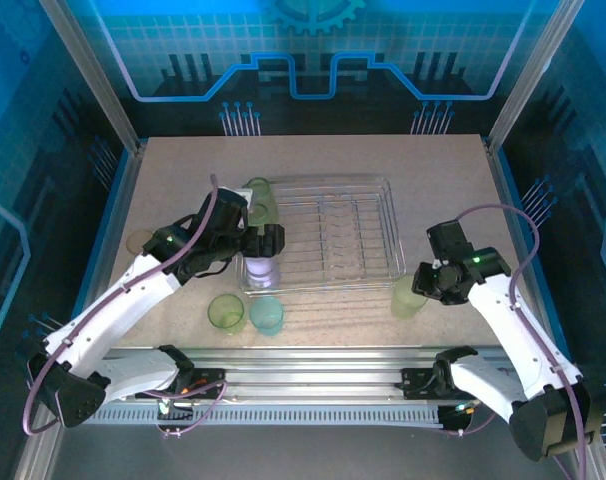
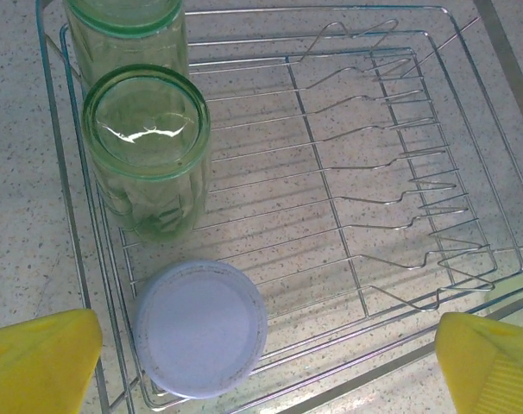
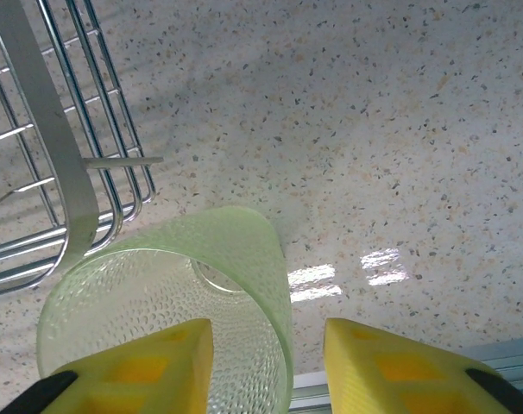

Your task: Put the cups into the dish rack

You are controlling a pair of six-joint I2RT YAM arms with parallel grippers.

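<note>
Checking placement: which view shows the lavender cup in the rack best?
Left wrist: the lavender cup is close and unobstructed, in a corner of the dish rack. Top external shows it small, at the rack's near-left corner.

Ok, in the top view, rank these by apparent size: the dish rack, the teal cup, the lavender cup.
1. dish rack, by far the largest.
2. teal cup and lavender cup: they look about alike, so unranked.

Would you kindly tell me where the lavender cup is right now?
In the top view the lavender cup sits in the rack's near-left corner, a green cup just behind it and the teal cup on the table in front.
</note>
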